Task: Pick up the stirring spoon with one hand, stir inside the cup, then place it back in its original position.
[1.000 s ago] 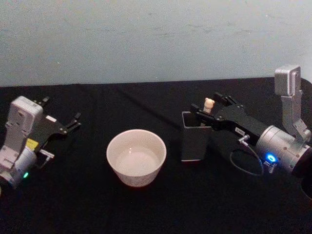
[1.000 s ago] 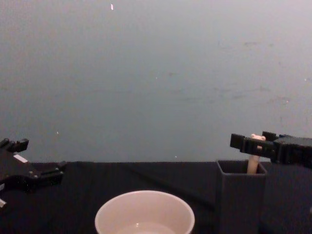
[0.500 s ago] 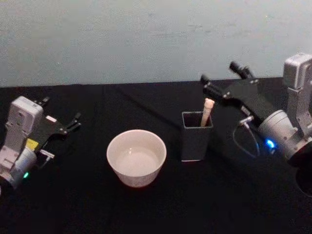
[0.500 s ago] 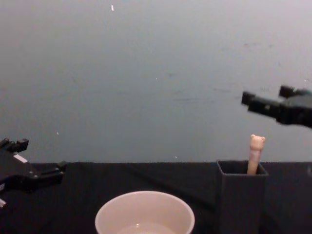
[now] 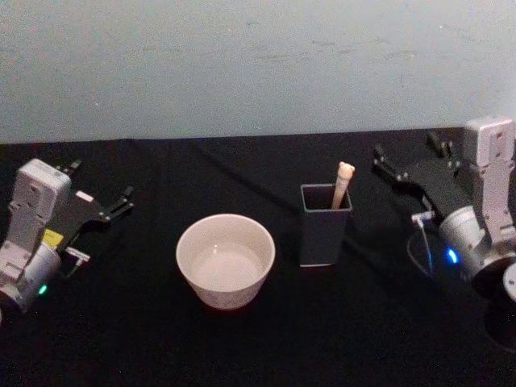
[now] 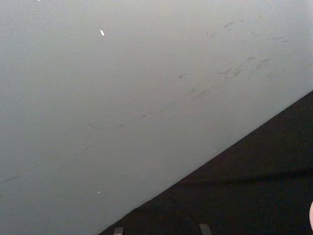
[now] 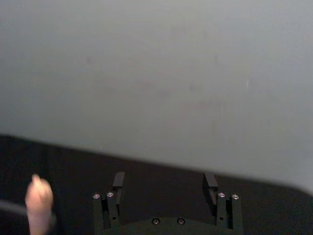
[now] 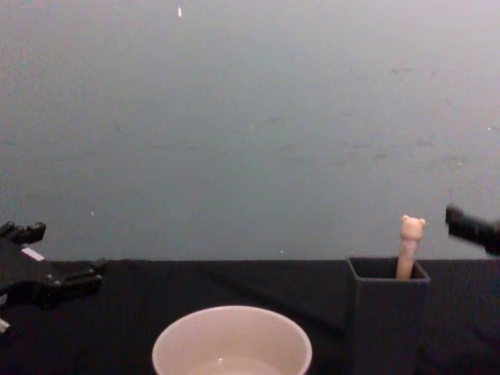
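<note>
The stirring spoon [image 5: 343,182] stands in the dark grey square holder [image 5: 324,230], right of centre. Its beige handle and bear head [image 8: 410,244] stick out above the holder [image 8: 387,320], and its bowl is hidden inside. The cream-pink cup [image 5: 226,260] sits left of the holder on the black table, and its rim [image 8: 232,344] is near in the chest view. My right gripper [image 5: 407,153] hangs open and holding nothing, off to the right of the spoon. In the right wrist view its jaws [image 7: 164,182] stand wide apart. My left gripper [image 5: 103,181] rests open at the far left.
A black cloth [image 5: 145,339] covers the table, and a pale wall [image 5: 242,64] runs along its back edge. There is free room between the cup and the left gripper [image 8: 58,254], and in front of the holder.
My right gripper let go of the spoon's handle, rose, then drew back to the right and lower. The spoon stays upright in the holder. The left arm has not moved.
</note>
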Available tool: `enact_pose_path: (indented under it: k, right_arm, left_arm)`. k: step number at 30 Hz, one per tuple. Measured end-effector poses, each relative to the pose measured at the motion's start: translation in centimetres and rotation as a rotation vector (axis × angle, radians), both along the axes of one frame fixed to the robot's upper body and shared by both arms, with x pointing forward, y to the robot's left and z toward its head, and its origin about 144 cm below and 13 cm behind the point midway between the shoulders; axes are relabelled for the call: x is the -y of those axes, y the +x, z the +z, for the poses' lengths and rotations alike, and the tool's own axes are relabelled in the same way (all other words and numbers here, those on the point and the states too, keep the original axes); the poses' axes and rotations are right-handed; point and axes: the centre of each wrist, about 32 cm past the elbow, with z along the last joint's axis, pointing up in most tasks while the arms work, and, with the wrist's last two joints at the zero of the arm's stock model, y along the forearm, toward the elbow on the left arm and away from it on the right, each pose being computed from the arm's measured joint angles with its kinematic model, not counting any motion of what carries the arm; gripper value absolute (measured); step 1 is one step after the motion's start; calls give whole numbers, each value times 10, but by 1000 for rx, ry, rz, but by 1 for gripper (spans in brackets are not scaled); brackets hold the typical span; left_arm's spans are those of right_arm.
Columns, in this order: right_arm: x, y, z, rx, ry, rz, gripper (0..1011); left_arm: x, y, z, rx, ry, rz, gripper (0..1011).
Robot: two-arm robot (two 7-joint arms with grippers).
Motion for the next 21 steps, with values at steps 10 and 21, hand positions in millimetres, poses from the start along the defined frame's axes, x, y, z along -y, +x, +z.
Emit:
enact_pose_path:
  k: [10, 21]
  right_arm:
    - [1, -1, -25, -147, 17, -29, 1004]
    - [1, -1, -23, -137, 16, -24, 1004]
  left_arm:
    - [0, 0, 0, 0, 0, 0, 1001]
    - [0, 0, 0, 0, 0, 0, 1001]
